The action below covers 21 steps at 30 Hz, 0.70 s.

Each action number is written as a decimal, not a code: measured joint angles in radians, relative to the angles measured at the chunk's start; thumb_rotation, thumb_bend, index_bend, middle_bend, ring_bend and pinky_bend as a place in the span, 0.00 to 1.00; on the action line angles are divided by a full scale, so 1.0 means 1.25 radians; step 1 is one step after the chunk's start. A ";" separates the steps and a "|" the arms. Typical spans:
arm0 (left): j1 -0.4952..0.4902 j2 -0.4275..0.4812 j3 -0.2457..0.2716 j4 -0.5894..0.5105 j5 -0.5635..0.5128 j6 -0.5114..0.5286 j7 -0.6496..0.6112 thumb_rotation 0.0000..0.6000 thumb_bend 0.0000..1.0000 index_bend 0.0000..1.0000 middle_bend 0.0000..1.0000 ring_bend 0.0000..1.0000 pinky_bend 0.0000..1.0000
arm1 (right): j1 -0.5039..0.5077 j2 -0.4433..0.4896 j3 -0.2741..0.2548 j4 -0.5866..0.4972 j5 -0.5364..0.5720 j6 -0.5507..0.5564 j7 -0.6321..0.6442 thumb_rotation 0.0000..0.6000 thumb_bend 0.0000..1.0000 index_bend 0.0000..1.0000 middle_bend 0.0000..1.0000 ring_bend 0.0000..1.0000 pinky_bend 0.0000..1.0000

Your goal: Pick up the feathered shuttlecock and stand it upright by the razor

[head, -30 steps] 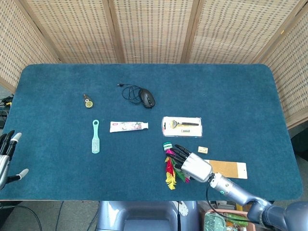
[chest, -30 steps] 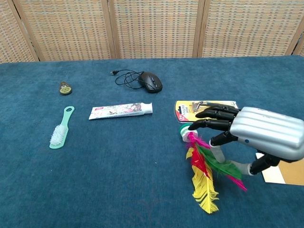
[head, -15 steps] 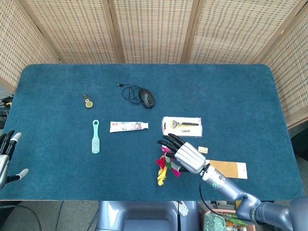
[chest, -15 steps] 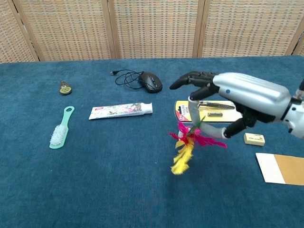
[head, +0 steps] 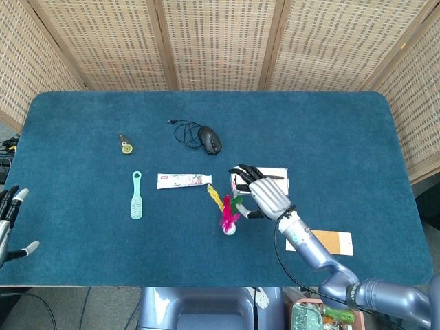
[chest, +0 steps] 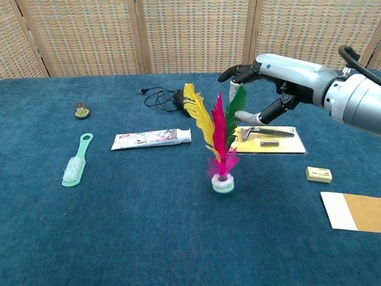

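The blue felt-covered table [chest: 119, 238] carries all items. The silver right hand [chest: 271, 83] hovers above the razor pack, fingers spread, with its fingertips [chest: 241, 117] at the green feather; whether they pinch that feather or merely touch it cannot be told from either view. The left hand [head: 8, 223] sits at the table's near left edge, fingers apart and holding nothing.

The yellow-backed blister pack holding the razor [chest: 268, 139] lies flat, right of centre. The shuttlecock with yellow, pink and green feathers on a white-and-green base [chest: 221, 149] is base-down, near the pack's left end and towards the robot from it, not touching it (the feathers lean slightly away from the vertical).

Judged step: uncertain, since the shuttlecock may or may not still be held. Whether it has yet been set down by the razor as required cannot be told either. If the feather is pinched, the next move calls for keeping hold of the green feather and setting the base down by the razor, without dragging the plume sideways, since the narrow base would tip easily.

Also present: a white toothpaste tube [chest: 151, 139], a mint-green brush [chest: 76, 162] and a black wired mouse [chest: 178, 98].
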State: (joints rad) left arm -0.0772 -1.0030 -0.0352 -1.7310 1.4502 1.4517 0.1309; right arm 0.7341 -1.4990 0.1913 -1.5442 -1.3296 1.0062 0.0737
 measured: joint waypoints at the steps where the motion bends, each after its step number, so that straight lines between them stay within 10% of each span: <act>1: 0.000 0.001 0.000 0.000 0.001 0.000 -0.002 1.00 0.00 0.00 0.00 0.00 0.00 | 0.002 -0.002 0.004 0.000 0.017 -0.008 -0.012 1.00 0.47 0.66 0.11 0.00 0.08; 21: 0.001 0.002 0.009 -0.005 0.016 0.003 -0.002 1.00 0.00 0.00 0.00 0.00 0.00 | -0.009 -0.020 0.009 0.033 0.071 -0.032 -0.019 1.00 0.47 0.66 0.12 0.00 0.09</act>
State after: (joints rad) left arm -0.0758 -1.0009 -0.0240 -1.7367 1.4706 1.4550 0.1288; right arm 0.7226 -1.5236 0.2030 -1.5031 -1.2410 0.9664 0.0505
